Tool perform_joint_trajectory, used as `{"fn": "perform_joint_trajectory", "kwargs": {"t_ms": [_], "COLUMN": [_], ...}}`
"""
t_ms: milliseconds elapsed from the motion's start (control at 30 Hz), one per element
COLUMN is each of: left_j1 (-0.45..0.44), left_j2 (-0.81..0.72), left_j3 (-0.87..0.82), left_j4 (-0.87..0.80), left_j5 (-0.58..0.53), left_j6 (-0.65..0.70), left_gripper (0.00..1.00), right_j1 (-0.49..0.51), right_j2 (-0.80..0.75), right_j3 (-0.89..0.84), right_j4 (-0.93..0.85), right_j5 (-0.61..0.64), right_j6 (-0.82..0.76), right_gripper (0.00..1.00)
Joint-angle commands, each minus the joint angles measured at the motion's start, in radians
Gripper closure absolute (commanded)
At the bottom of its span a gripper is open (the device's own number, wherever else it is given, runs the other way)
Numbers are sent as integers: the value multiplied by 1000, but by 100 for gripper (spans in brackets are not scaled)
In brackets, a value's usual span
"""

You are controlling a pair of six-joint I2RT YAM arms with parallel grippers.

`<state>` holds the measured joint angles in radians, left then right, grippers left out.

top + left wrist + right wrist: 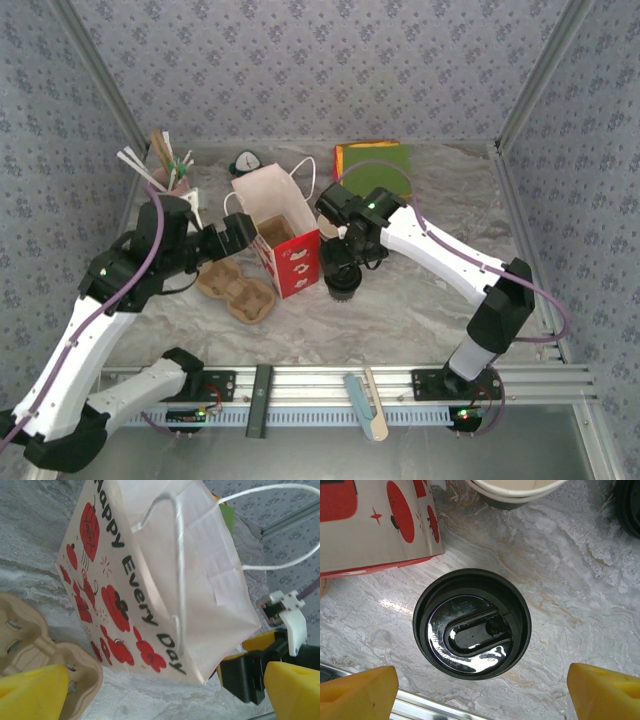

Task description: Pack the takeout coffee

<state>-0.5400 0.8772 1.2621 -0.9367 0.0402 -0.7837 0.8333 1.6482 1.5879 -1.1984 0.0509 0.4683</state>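
Right pincer (480,694), open, hangs directly over the lidded cup (343,284). Its yellow fingertips (357,692) stand wide to either side of the cup and apart from it, gripping nothing. The lidded cup, of dark paper, stands upright on the marbled bench (580,585), capped by a round black plastic lid (470,630) with its sip recess uppermost. It stands just beside the front right corner of the paper bag (292,258). The second cup (517,491), lidless, with a white rim and pale interior, stands on the bench just behind the lidded cup, near the same side of the bag; the frame edge cuts off most of it in the right wrist view. The bag stands upright at mid-bench with its mouth open: white paper, red printed figures, black lettering reading "Happy Every Day", white cord handles. Left pincer (162,692), at the bag's opposite side, is likewise spread wide and holds nothing. The bag's upper corner lies between its fingertips in the left wrist view, and contact cannot be judged. A brown cardboard cup carrier (236,291) lies flat on the bench just beside the bag's left base. Farther out: a pink cup of straws and sticks (170,180) at rear left, a green and orange flat item (374,165) at rear right, and a wooden stick (376,405) with a pale blue strip (353,390) on the front rail (300,385).
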Motion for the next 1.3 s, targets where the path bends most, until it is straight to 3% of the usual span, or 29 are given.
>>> {"fn": "perform_joint_trajectory", "kwargs": {"t_ms": [0,333,1267], "left_j1": [-5,-6,-5], "left_j2": [-49,-128,-135], "left_j3": [-43,-156,-190], "left_j4": [26,50,68], "left_j5": [54,131,90], "left_j6": [33,46,54], "left_gripper": [0,0,0], "right_j1": [7,7,10], "right_j2": [12,45,123], "right_j3": [-6,-13,54], "right_j4": [-29,-34,-83], "right_j5": [-14,-19,7], "right_j6": [30,43,26], "right_gripper": [11,10,13]}}
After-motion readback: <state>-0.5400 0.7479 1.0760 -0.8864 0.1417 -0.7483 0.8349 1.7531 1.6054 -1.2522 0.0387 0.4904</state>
